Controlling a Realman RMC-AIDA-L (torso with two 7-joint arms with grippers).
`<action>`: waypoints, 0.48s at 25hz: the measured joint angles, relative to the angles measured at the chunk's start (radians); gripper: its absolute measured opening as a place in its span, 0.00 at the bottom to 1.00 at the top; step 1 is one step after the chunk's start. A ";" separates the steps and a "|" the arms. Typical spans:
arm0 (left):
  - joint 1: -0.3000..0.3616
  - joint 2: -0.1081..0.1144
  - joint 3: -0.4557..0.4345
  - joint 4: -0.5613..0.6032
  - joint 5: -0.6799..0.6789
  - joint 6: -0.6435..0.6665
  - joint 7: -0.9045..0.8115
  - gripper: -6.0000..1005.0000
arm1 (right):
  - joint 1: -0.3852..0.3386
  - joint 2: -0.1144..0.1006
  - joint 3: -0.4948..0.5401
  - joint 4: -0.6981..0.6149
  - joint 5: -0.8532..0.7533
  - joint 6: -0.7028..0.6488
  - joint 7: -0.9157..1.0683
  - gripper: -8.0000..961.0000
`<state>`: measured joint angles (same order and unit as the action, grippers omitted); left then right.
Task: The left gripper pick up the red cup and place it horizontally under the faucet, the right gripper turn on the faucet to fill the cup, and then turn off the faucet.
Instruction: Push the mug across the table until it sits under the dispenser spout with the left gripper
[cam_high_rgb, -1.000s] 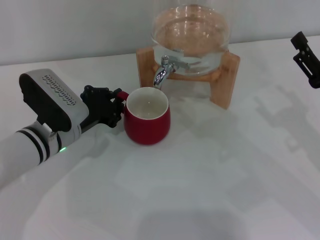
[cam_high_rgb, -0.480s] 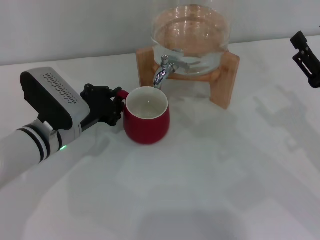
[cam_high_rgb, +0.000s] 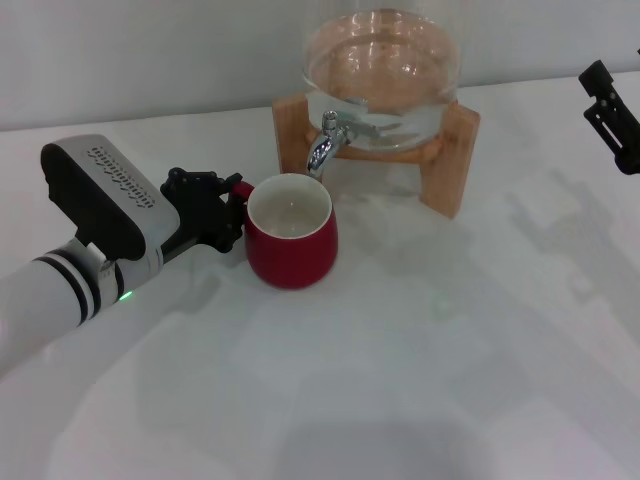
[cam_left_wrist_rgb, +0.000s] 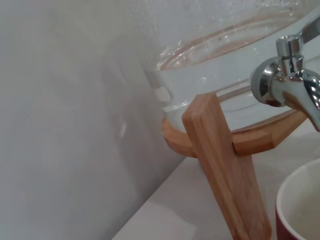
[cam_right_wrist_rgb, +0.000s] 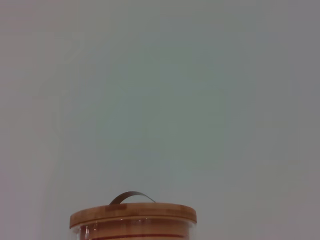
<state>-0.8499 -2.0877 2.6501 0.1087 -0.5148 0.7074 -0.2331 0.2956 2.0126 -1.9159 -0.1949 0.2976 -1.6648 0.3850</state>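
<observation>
The red cup stands upright on the white table, its open mouth just in front of and below the spout of the chrome faucet. My left gripper is at the cup's left side, shut on its small loop handle. The left wrist view shows the faucet close up and a part of the cup's rim beneath it. My right gripper hangs at the far right edge, well away from the faucet.
The glass jar holds water and sits in a wooden stand at the back of the table. The right wrist view shows only the jar's wooden lid against a plain wall.
The cup is in almost the same place, and so is my left gripper. The right arm has not moved.
</observation>
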 joint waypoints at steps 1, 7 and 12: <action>0.000 0.000 0.001 0.000 0.000 0.000 0.000 0.14 | 0.000 0.000 0.000 0.000 0.000 0.000 0.000 0.82; -0.003 0.000 0.006 0.002 0.002 0.000 0.000 0.15 | 0.000 0.000 0.000 -0.012 0.000 0.002 -0.001 0.82; -0.006 0.000 0.007 0.003 0.011 0.000 0.000 0.15 | 0.001 0.000 0.000 -0.013 0.000 0.003 -0.001 0.82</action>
<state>-0.8562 -2.0878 2.6566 0.1121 -0.5042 0.7070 -0.2332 0.2962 2.0126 -1.9159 -0.2080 0.2976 -1.6623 0.3837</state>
